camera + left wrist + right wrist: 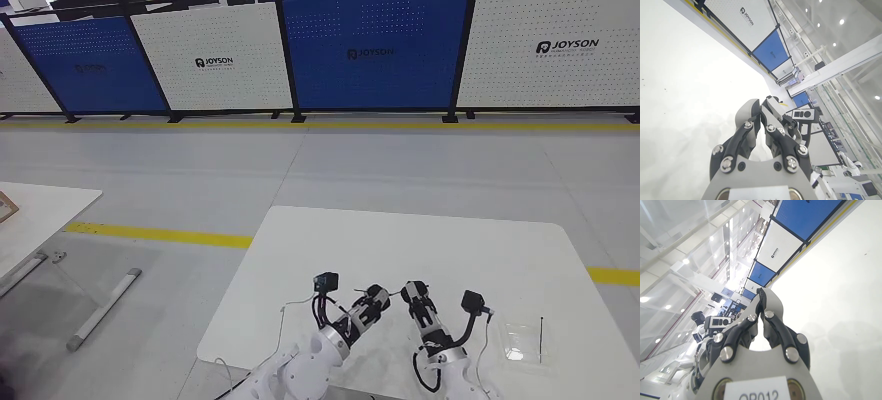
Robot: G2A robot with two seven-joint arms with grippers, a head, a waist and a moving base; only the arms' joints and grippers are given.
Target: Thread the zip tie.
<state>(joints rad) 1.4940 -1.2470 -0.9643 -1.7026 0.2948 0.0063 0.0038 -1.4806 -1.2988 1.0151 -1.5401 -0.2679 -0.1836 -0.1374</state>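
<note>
The zip tie showed as a thin black strip pinched in the closed left pincer, one end poking out sideways. No loop was visible, so threading looked unfinished. The right pincer was closed too, almost touching the left above the bench's near edge. Whether it gripped the tie's other end could not be told.

logo on partition panels; code label on right end effector
</note>
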